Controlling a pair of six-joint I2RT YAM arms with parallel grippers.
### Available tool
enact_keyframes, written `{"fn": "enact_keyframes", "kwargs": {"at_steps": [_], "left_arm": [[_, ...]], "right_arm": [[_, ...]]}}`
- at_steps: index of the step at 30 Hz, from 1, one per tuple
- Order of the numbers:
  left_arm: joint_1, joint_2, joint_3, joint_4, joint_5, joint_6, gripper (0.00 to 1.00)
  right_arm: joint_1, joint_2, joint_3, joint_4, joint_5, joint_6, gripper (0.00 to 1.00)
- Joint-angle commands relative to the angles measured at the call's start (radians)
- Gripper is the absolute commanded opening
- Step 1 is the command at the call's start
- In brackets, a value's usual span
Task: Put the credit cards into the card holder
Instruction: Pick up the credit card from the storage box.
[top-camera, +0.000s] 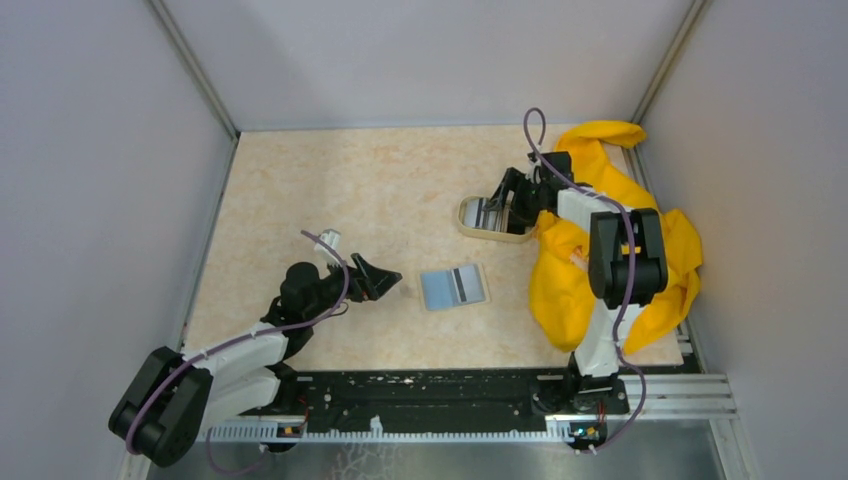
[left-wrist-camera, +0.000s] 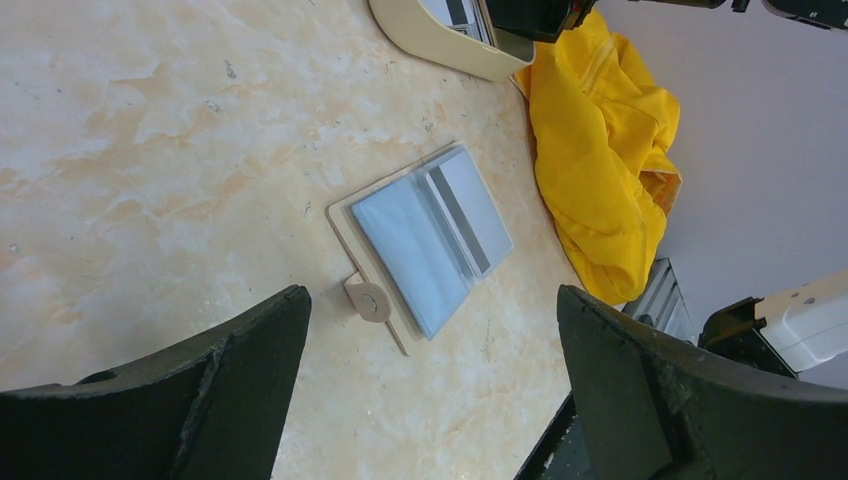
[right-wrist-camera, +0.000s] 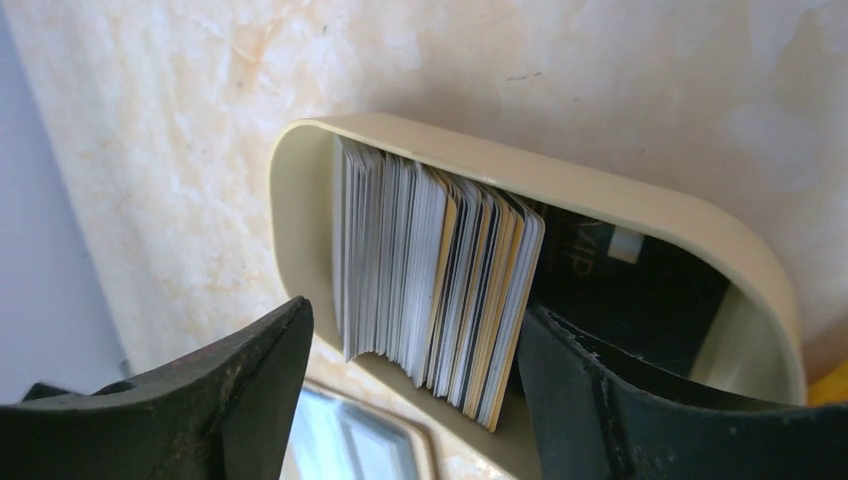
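The card holder (top-camera: 440, 290) lies open on the table, light blue inside up, its snap tab (left-wrist-camera: 367, 300) towards my left gripper. A grey card with a dark stripe (left-wrist-camera: 470, 210) sits in its right half. The other credit cards (right-wrist-camera: 430, 270) stand on edge as a striped stack in a beige oval dish (right-wrist-camera: 300, 170). My right gripper (right-wrist-camera: 415, 312) is open at the dish, one finger on each side of the stack and the right finger inside the dish. My left gripper (left-wrist-camera: 430, 300) hangs wide open and empty just short of the card holder.
A big yellow cloth (top-camera: 600, 250) is heaped along the right wall, under and behind the right arm. A dark card (right-wrist-camera: 620, 280) lies flat in the dish to the right of the stack. Grey walls close in the left, back and right sides.
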Motion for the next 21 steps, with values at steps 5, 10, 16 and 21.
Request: {"fn": "enact_keyframes", "kwargs": {"at_steps": [5,10,16,21], "left_arm": [[0.003,-0.01,-0.012,0.037,0.02,-0.015,0.98],[0.003,-0.003,-0.008,0.042,0.028,-0.023,0.98],[0.003,0.003,-0.009,0.05,0.03,-0.03,0.98],[0.004,0.009,-0.004,0.05,0.034,-0.03,0.98]], "right_arm": [[-0.044,-0.011,-0.071,0.188,-0.24,0.117,0.66],[-0.044,0.041,-0.069,0.239,-0.318,0.139,0.66],[-0.044,0.078,-0.057,0.241,-0.348,0.135,0.71],[-0.046,0.067,-0.034,0.217,-0.354,0.101,0.69]]}}
